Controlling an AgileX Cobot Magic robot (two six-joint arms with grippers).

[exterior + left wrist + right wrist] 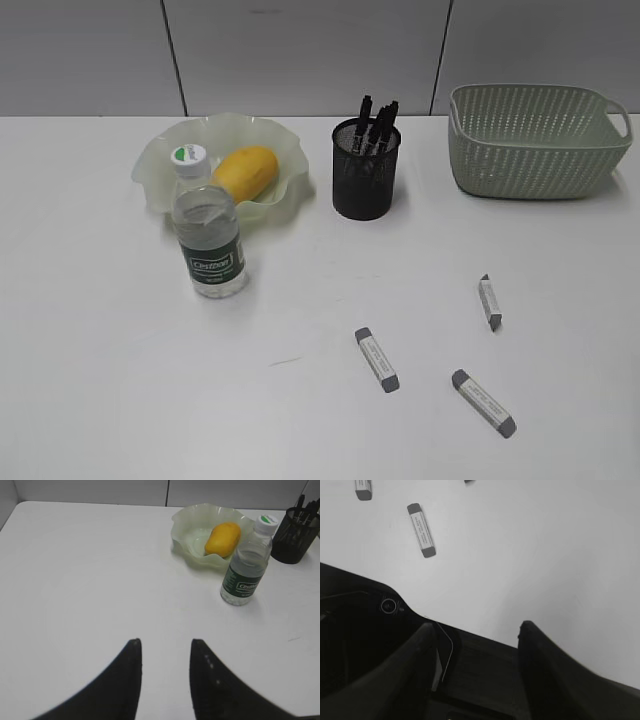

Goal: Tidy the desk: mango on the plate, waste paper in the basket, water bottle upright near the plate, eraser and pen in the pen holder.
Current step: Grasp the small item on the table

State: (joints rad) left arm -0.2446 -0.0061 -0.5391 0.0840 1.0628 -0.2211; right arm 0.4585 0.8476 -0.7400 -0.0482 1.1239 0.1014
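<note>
The smooth yellow-orange oval mango [245,171] lies in the shallow translucent pale-green plate with the ruffled rim [285,145], at the back left of the plain white desk [120,350]; the small clear plastic water bottle with the dark green label and white cap [208,235] stands upright just in front of the plate, its cap overlapping the dish's near edge in the exterior view; to the right of the plate stands the black wire-mesh pen holder [365,180] with dark pens [378,122] sticking out of its top; farther right sits the pale sage-green woven-look basket [535,140], whose inside looks empty from this angle; three grey-and-white stick erasers [377,359] lie scattered on the bare front right of the desk, well apart from the holder; the left gripper [165,650] hovers over bare desk with its black fingers apart and nothing between them; the right gripper [477,630] is likewise spread and empty, above a dark edge that is hard to make out.
</note>
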